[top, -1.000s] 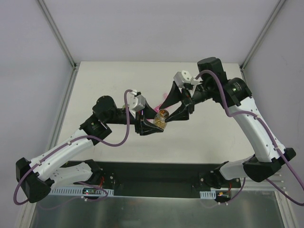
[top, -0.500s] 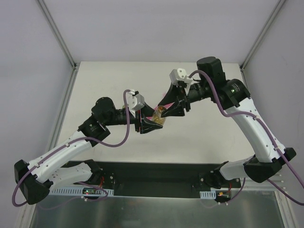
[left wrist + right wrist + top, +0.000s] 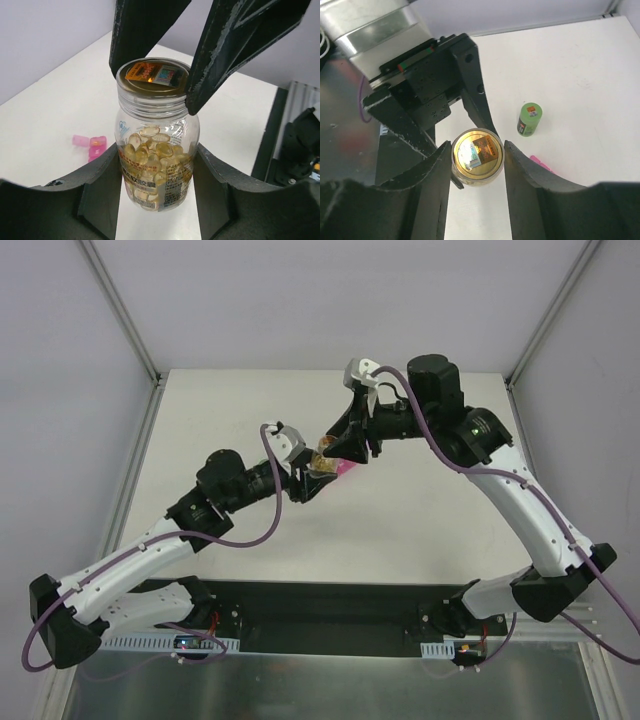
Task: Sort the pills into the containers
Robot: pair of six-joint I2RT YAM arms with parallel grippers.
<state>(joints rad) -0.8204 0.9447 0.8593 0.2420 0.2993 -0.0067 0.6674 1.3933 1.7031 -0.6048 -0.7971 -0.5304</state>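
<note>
My left gripper (image 3: 157,172) is shut on the body of a small clear bottle (image 3: 150,150) full of amber pills (image 3: 156,145), held upright above the table. My right gripper (image 3: 477,162) comes from above, and its fingers press both sides of the bottle's gold-topped lid (image 3: 477,157). In the top view the two grippers, left (image 3: 310,482) and right (image 3: 342,447), meet at the bottle (image 3: 323,456) over mid-table. The pink pill organizer (image 3: 95,147) lies on the table below, partly hidden; a corner shows in the right wrist view (image 3: 538,162).
A green bottle with a green cap (image 3: 529,120) stands upright on the white table (image 3: 430,510) near the organizer. The black base rail (image 3: 330,615) runs along the near edge. Grey walls enclose the table on three sides.
Both arms have moved toward the far side and a little left, carrying the bottle at about the same height. The right gripper has come down over the bottle's lid.
</note>
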